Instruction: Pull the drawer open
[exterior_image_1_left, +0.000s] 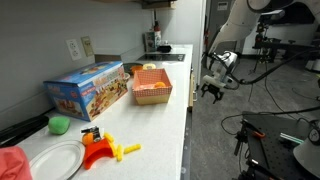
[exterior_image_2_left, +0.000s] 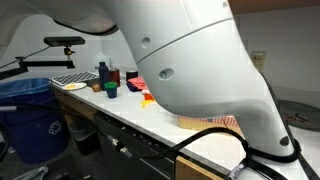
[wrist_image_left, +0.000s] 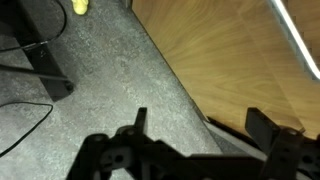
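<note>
Plainly claw (wrist_image_left: 198, 118) wide apart, gripping nothing, beside wood panel (wrist_image_left: 230, 50)

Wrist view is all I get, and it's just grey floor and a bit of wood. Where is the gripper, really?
Observer: The gripper hangs in the air just off the front edge of the white counter, out over the floor. It is touching nothing.
Operator: What's on top of the counter near it?
Observer: The nearest thing is an orange basket. A colourful toy box stands beside the basket, farther from the gripper.
</note>
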